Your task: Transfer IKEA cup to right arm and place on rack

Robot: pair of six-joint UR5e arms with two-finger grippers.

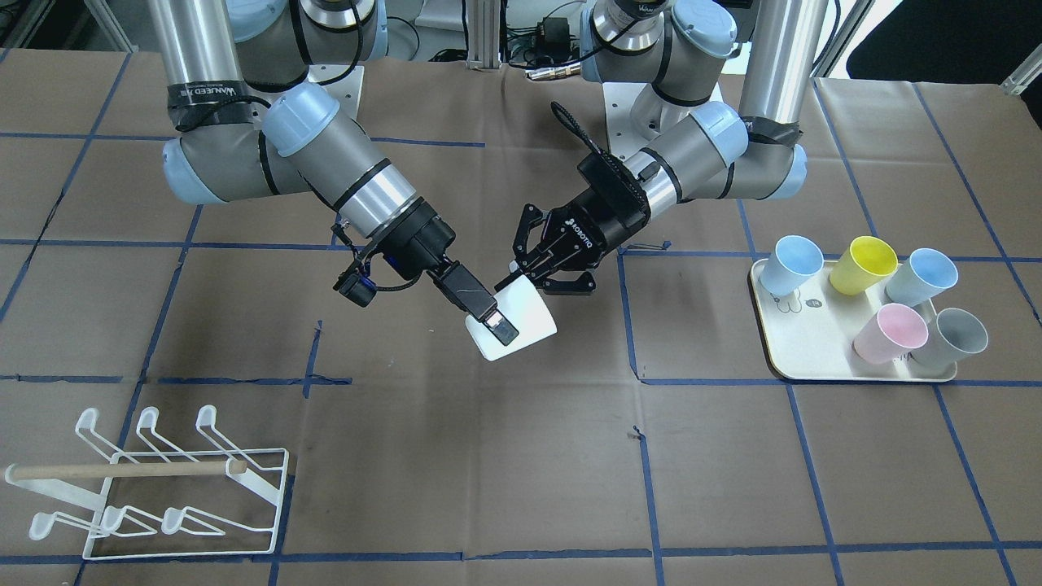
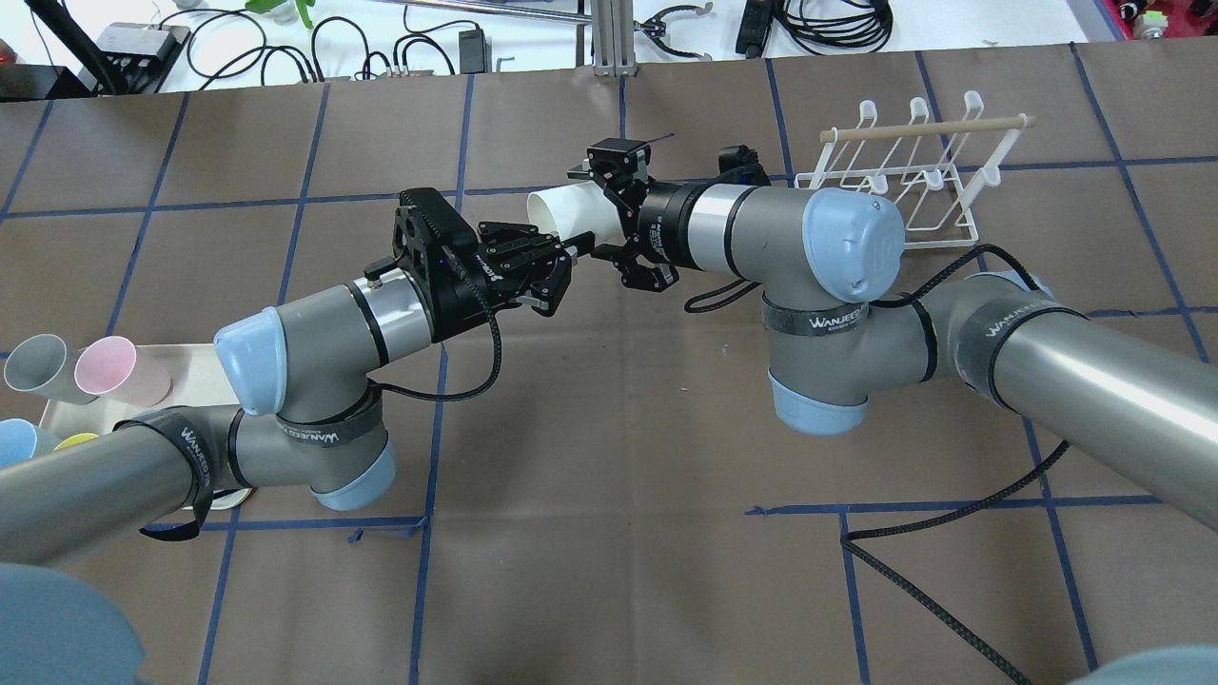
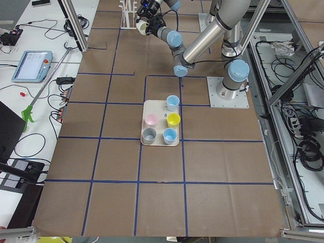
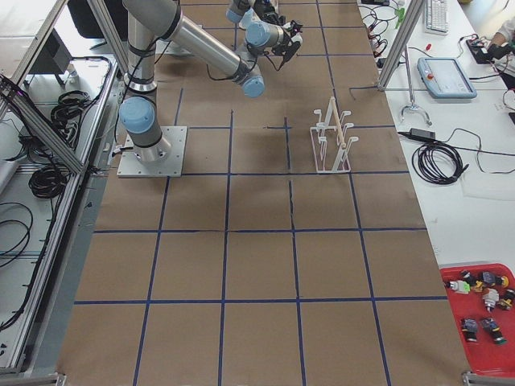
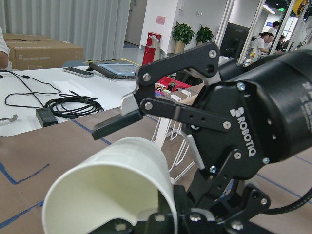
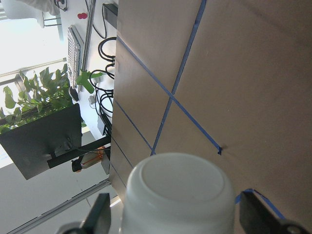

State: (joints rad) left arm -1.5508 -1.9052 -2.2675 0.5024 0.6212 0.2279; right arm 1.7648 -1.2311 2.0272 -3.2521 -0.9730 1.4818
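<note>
Exterior front-facing view: the white cup [image 1: 529, 313] hangs above the table [image 1: 488, 456], mouth toward the left gripper [image 1: 533, 277]. The right gripper [image 1: 498, 327] is open around the cup's wall. The left gripper's fingers are closed on the rim. The rack [image 1: 122, 470] stands well apart.

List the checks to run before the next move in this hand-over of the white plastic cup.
1. The white plastic cup is in mid-air between both grippers: ok.
2. The boxy black right gripper straddles the cup's base end: ok.
3. Its grip on the cup is firm: not ok.
4. The black linkage-finger left gripper is clear of the cup's mouth end: not ok.
5. The left gripper is open: not ok.
6. The white wire rack with its wooden dowel has bare prongs: ok.
</note>
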